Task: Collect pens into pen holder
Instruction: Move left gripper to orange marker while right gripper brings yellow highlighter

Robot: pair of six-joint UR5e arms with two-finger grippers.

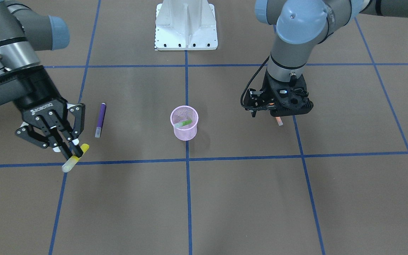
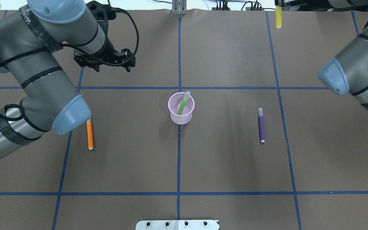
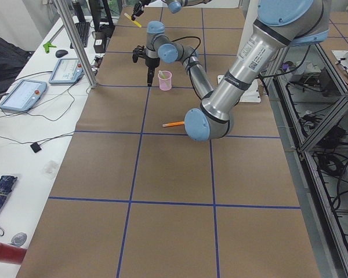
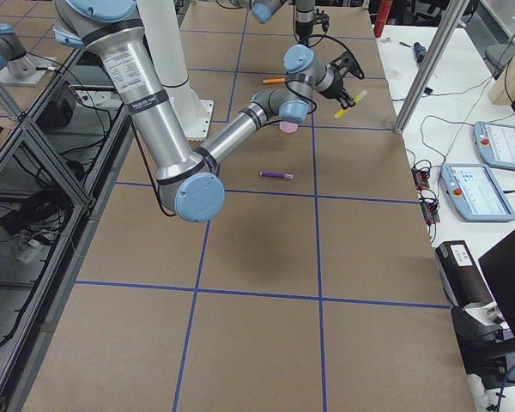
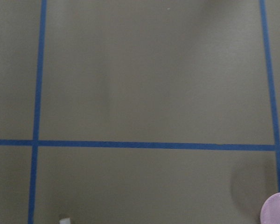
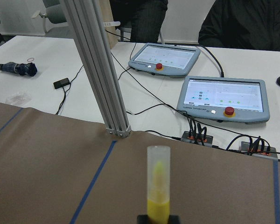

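The right pincer (image 1: 75,153) is clenching a yellow pen (image 1: 72,163) mid-barrel. It is looking light, stiff and probably slick. The green pen (image 2: 181,107) is leaning in the holder (image 2: 181,118). The purple pen (image 2: 261,126) and orange pen (image 2: 90,135) are lying on the counter (image 2: 222,159). The left pincer is open.

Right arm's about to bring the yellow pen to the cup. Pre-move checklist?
1. Right gripper clamped on yellow pen: ok.
2. Pink cup upright: ok.
3. Room in cup beside leaning green pen: ok.
4. Left gripper clear of cup: ok, well to the side.
5. Left gripper open or shut: open.
6. Purple pen lying flat near the carry path: ok if carried above it.
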